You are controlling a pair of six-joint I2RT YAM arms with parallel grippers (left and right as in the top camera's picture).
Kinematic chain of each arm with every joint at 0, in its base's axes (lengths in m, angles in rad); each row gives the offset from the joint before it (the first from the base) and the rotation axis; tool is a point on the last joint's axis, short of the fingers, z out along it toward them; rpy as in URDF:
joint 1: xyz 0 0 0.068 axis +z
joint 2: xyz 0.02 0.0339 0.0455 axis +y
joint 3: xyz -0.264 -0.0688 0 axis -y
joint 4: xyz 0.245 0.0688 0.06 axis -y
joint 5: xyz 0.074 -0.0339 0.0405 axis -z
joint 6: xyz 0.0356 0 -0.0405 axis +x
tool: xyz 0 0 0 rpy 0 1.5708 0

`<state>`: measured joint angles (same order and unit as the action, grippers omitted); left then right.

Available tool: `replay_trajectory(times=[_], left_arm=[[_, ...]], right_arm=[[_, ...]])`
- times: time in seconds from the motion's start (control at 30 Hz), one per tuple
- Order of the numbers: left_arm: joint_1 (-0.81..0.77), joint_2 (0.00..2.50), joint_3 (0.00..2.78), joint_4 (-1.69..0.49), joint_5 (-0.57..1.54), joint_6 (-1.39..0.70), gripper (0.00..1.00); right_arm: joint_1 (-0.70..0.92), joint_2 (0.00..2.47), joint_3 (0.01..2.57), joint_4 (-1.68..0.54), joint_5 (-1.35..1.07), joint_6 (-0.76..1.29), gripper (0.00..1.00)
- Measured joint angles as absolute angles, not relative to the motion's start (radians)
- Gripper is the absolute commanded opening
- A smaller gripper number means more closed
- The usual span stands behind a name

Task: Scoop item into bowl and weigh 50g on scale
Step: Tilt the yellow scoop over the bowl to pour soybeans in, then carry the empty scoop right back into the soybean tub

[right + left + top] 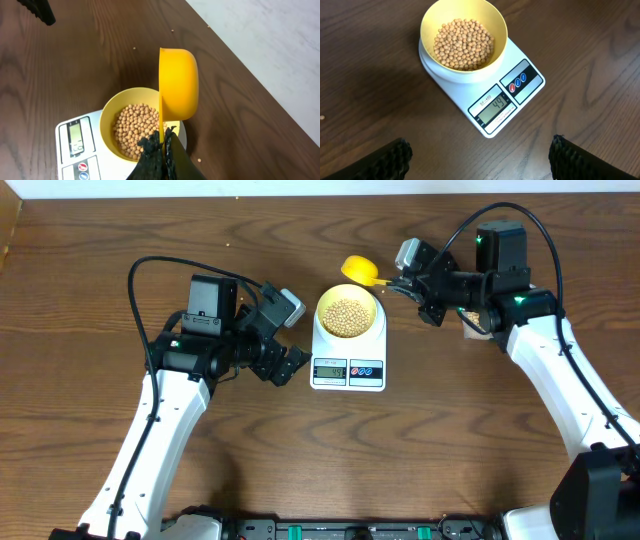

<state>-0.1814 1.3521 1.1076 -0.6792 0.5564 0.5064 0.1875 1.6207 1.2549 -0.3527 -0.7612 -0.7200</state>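
The beans [347,317] lie heaped in the bowl [320,315], covering its bottom and well below the rim. The bowl sits on the scale [348,348], at mid-table and filling the platform. In the left wrist view the display starts with a 4; the second digit is too small to be sure of. Red and blue buttons sit just right of it.

Just past the bowl's far rim is a yellow scoop [359,269], tipped on its side with its mouth turned toward the bowl. Whether it touches the rim cannot be told. The right gripper [398,283] reaches in from the right, its fingers [150,155] pinched together on the scoop's handle. In the right wrist view the scoop hides part of the bowl's far-right rim.

Left of the scale, close beside its near-left corner, hangs the left gripper [288,365], fingers spread wide and holding nothing. Its fingertips [390,159] point toward the scale from the left side, clear of it.

A few stray beans [134,48] lie on the brown table [100,240], well apart. Something pale shows under the right arm, too hidden to name.
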Motion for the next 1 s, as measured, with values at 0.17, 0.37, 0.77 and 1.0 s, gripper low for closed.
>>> replay_trajectory(times=[0.17,0.37,0.77,1.0], left_arm=[[-0.181,1.352,1.108,-0.679,0.556,0.506,0.90],[-0.181,1.352,1.108,-0.679,0.556,0.506,0.90],[-0.181,1.352,1.108,-0.679,0.556,0.506,0.90],[-0.181,1.352,1.108,-0.679,0.556,0.506,0.90]], right_arm=[[0.187,1.621,1.255,-0.344,-0.694,-0.727,0.01],[0.187,1.621,1.255,-0.326,-0.551,-0.728,0.01],[0.051,1.621,1.255,-0.180,-0.430,-0.687,0.01],[-0.071,1.621,1.255,-0.126,-0.421,-0.486,0.01]])
